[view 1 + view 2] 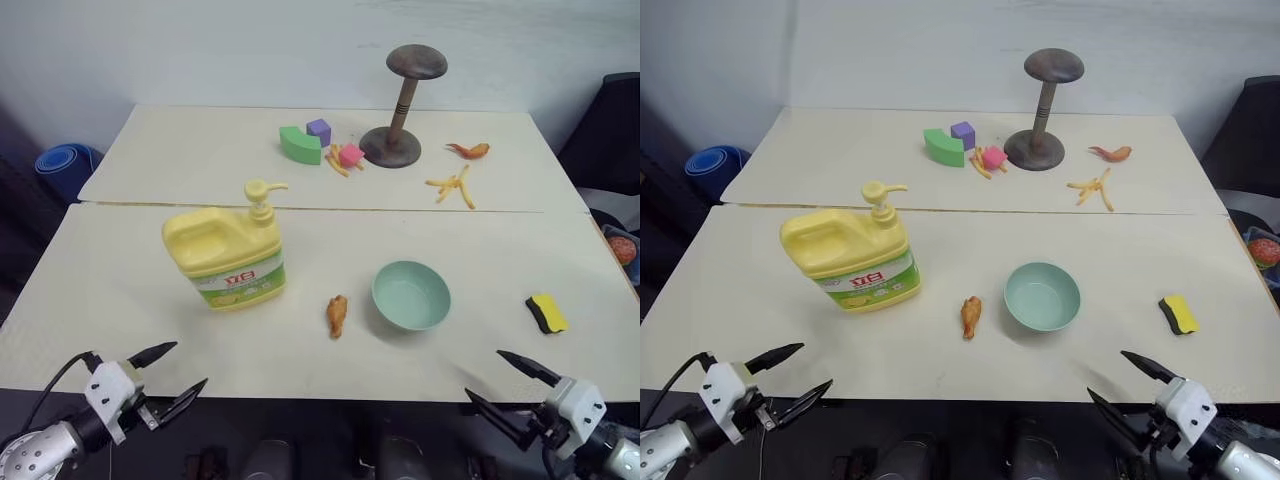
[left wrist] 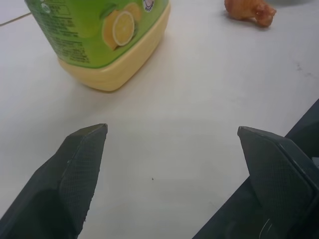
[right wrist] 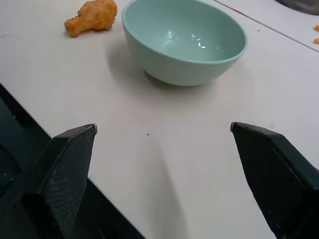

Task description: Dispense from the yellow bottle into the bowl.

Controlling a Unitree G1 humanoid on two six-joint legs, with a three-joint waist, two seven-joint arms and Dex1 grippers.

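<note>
Yellow bottle (image 1: pixel 228 257): a squat pump jug, stood upright on the near table (image 1: pixel 120 300), left of centre, its nozzle aimed toward the bowl's side. Bowl (image 1: pixel 411 294): mint green, seen empty, set well apart to the right, so it is judged not yet under the spout. Toy drumstick (image 1: pixel 337 315): laid between the two, just beside the bowl. Left gripper (image 1: pixel 166 375): held at the near edge facing the bottle, fingers spread, nothing grasped. Right gripper (image 1: pixel 512 379): likewise released, facing the bowl. Yellow-and-black sponge (image 1: pixel 546 313): at the right. Blocks (image 1: pixel 318 142), wooden stand (image 1: pixel 402 110), toy fries (image 1: pixel 452 186): left on the far table.
</note>
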